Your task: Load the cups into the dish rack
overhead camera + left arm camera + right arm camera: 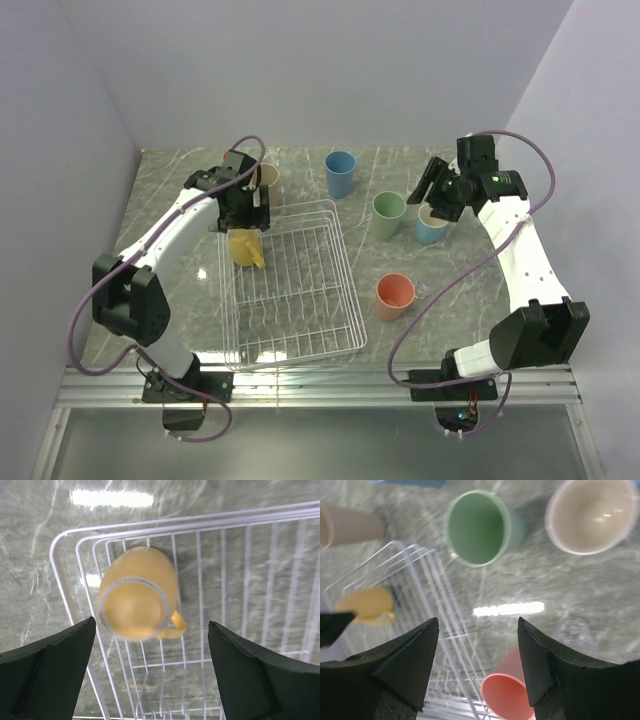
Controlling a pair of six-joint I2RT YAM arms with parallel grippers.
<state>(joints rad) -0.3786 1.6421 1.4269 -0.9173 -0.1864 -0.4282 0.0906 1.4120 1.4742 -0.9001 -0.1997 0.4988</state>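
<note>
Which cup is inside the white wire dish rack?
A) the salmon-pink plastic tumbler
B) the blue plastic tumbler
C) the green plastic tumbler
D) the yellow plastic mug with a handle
D: only the yellow plastic mug sits inside the white wire dish rack.

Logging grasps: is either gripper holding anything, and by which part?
Nothing is held. The left gripper stands open over the yellow plastic handled mug in the white wire dish rack, untouched; the right gripper is open and empty.
</note>
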